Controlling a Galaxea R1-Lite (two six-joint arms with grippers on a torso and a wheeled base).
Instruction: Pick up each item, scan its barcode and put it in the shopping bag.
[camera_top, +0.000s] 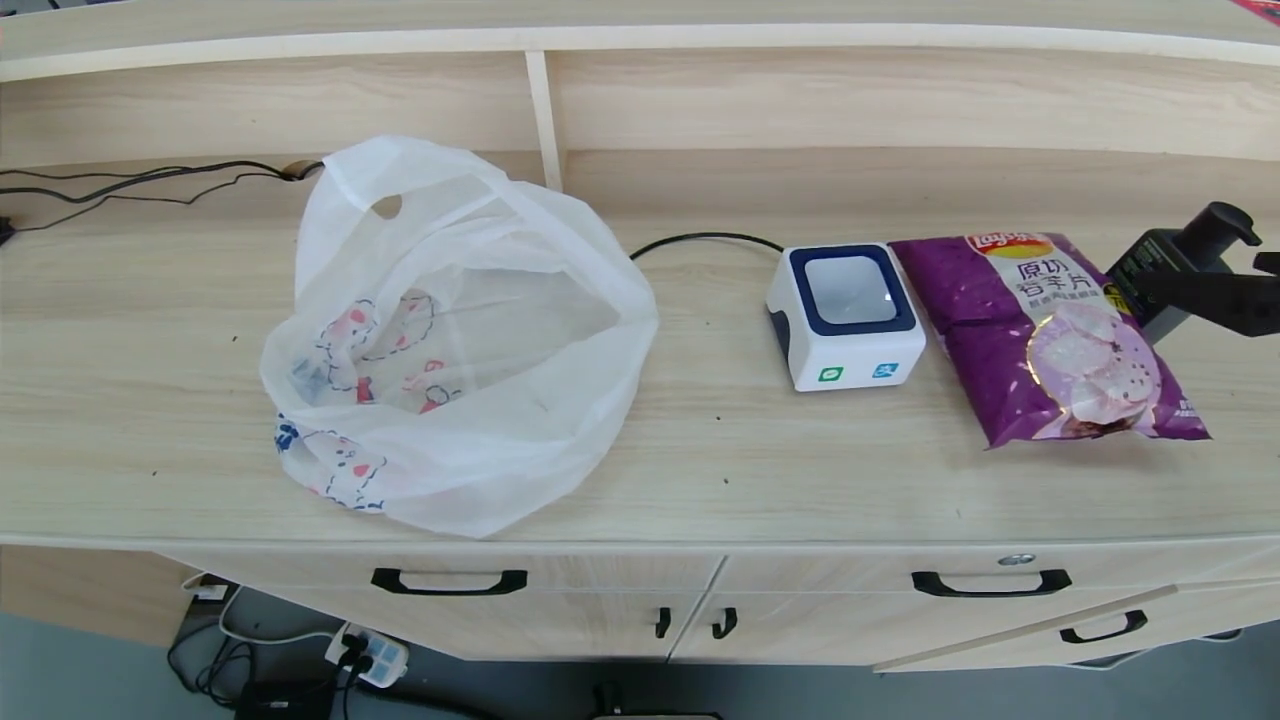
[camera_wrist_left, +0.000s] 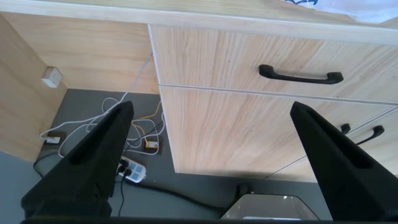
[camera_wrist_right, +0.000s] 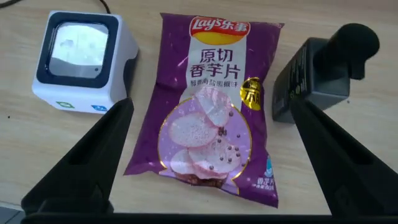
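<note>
End effector on right (camera_wrist_right: 211, 104) hovers spread, seemingly above chip bag (camera_wrist_right: 214, 124).

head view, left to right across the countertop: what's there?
shopping bag → barcode scanner → purple chip bag → dark pump bottle
</note>
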